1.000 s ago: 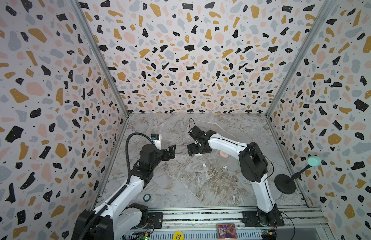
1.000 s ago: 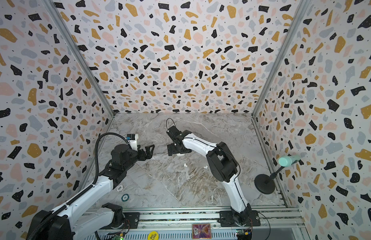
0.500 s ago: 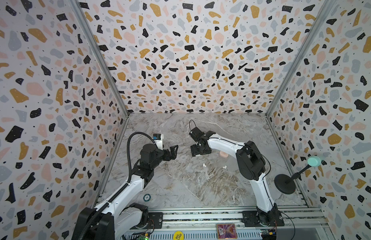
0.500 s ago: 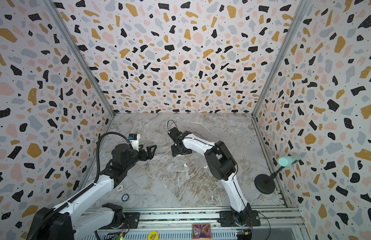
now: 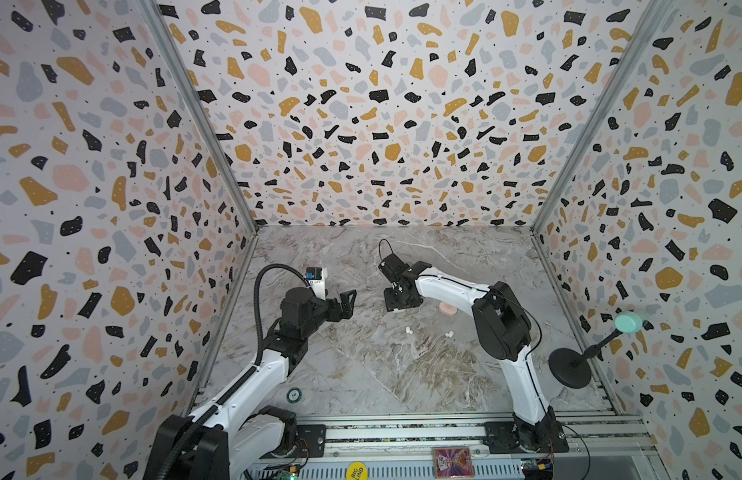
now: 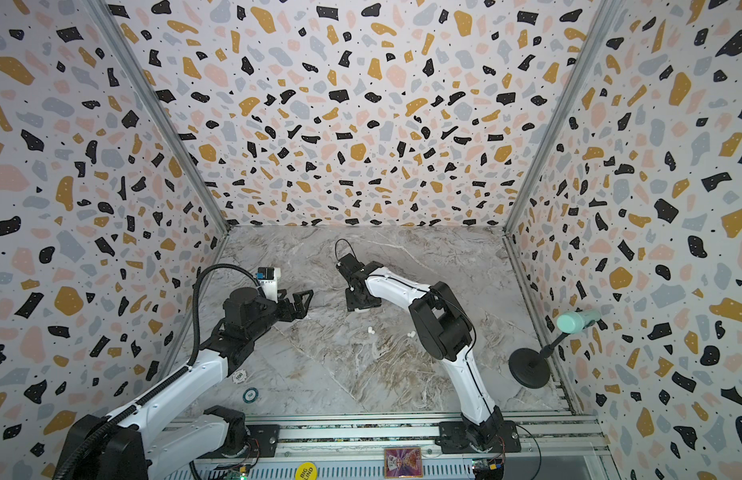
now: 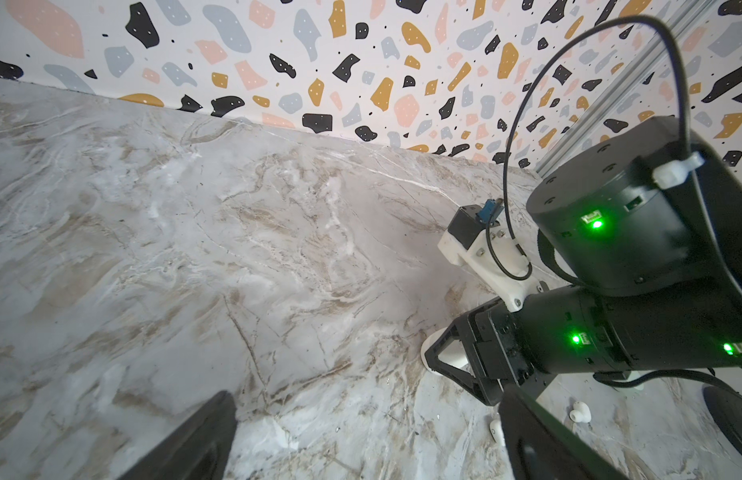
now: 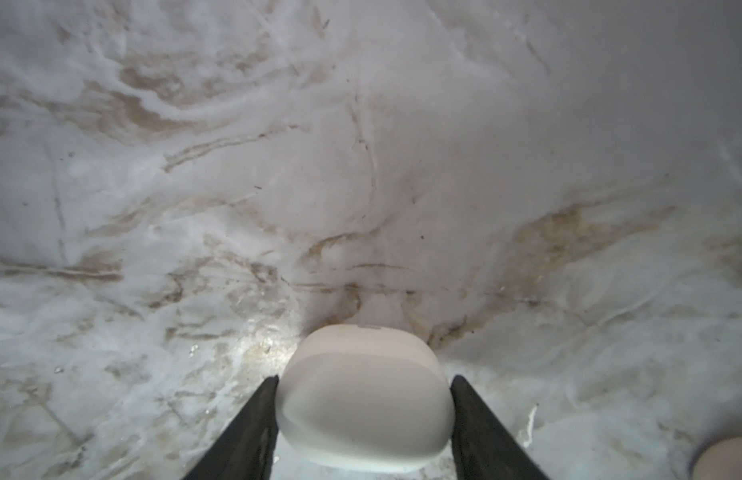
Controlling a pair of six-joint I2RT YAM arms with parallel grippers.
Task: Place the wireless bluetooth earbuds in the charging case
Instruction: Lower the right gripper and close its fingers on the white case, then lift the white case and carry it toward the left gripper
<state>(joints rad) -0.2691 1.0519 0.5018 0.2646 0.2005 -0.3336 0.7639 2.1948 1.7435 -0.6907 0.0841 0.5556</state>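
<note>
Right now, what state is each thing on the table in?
white case: lid closed, on table.
right gripper: fingers pressed on the white case's sides.
left gripper: open, empty.
white earbuds: two, loose on table.
pink case: on table, untouched.

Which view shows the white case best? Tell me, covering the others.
Right wrist view: the white case sits whole between the right gripper's fingers. Both top views show only a sliver beneath that gripper; the left wrist view, a partly hidden glimpse.
</note>
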